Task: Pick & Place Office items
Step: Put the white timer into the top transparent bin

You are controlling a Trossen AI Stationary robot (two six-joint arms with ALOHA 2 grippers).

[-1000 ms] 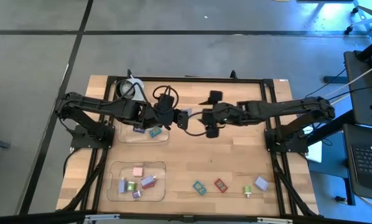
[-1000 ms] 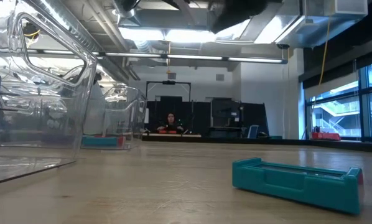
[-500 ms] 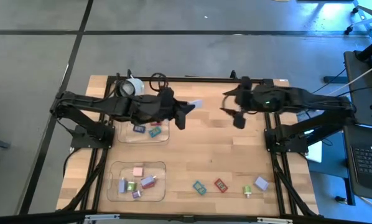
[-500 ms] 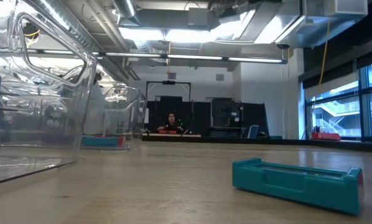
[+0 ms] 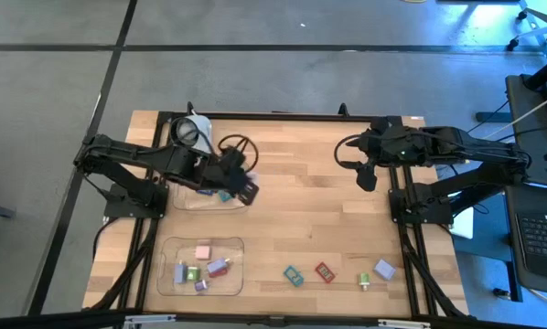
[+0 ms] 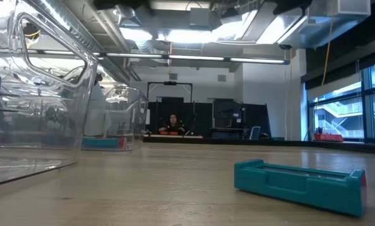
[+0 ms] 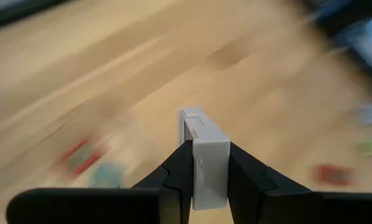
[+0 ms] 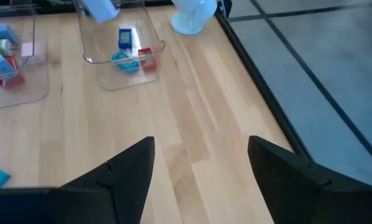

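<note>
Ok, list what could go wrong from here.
1. The left gripper pinches a small white piece by its lower end only; it might slip or twist out before release.
2. That gripper sits at the edge of the upper clear tray, so a drop may miss it.
3. Four pieces lie loose along the table's near edge and could be knocked off.

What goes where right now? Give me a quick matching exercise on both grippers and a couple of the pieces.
Things:
1. left gripper
2. right gripper
3. pink piece
4. red piece

States or places:
A. open, holding nothing
B. inside the near clear tray
C. shut on a pale piece
D. on the bare table, beside the teal piece

Pairs: 1-C, 2-A, 3-B, 4-D
</note>
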